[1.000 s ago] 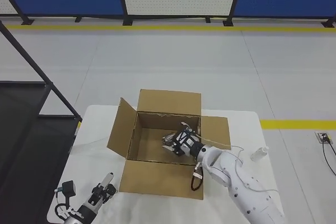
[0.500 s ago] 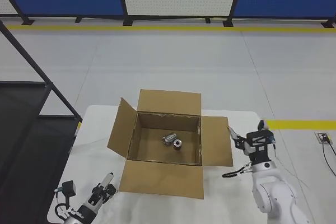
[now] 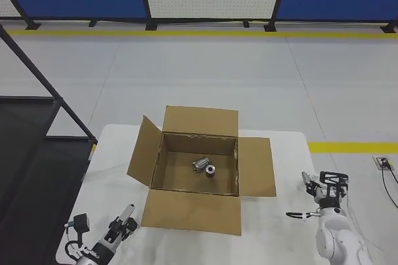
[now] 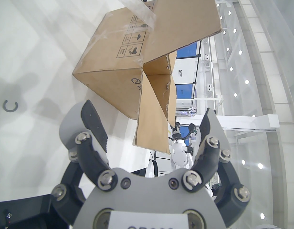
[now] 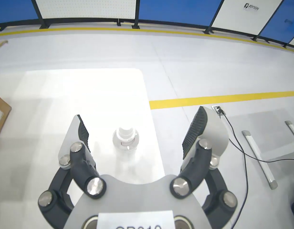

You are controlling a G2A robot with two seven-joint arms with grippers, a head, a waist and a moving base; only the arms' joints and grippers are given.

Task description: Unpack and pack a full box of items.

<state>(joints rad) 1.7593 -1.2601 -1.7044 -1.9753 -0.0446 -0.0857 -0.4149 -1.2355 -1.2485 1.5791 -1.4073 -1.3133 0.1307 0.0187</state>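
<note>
Clear bottle (image 5: pixel 125 137) near right end effector (image 5: pixel 139 113)

The top camera looks down from high on the whole table (image 3: pixel 278 225) and the open box (image 3: pixel 192 211). The left wrist camera sits low behind the left gripper (image 4: pixel 149 109), with the same box close ahead. The right wrist camera looks past the right gripper (image 5: pixel 139 114) down on the table corner.

matt brown cardboard box (image 3: pixel 191 213), glossy clear plastic tape (image 4: pixel 137 3) on its flap, smooth glossy white worktop (image 3: pixel 278 218), clear plastic bottle (image 5: pixel 125 137), shiny metal parts (image 3: pixel 205 168), right gripper (image 5: pixel 140 112) with ribbed black pads (image 5: pixel 193 129)
</note>
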